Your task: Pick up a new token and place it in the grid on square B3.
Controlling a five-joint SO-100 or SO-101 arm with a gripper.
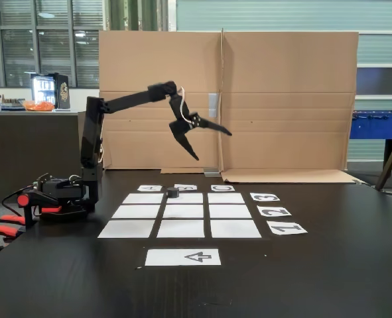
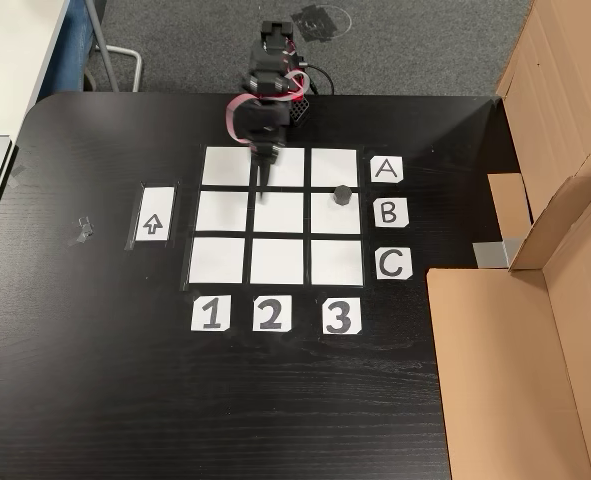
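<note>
On square B3 (image 2: 336,212) I see the token (image 2: 343,194) sitting alone, a small black puck near the square's upper edge in a fixed view that looks down on the table; it lies in line with the B label (image 2: 390,212) and the 3 label (image 2: 340,316). From the side, in a fixed view, the same token (image 1: 173,193) rests on the far row of the grid (image 1: 181,228), middle column. Nothing touches it.

Around it, the grid (image 2: 224,260) has its other eight white squares bare (dark gaps of tabletop run between them). To the left of the grid in the top-down picture lies the arrow sheet (image 2: 153,225), taped flat.

My gripper (image 1: 213,145) hangs high in the air, well above the paper, its two fingers spread wide apart and holding nothing. From above, the gripper (image 2: 263,178) shows over the A row, middle column, well apart from the token. The arm (image 1: 89,142) rises from its base at the table's edge, with cardboard panels (image 1: 282,106) standing behind the black table (image 1: 328,278).
</note>
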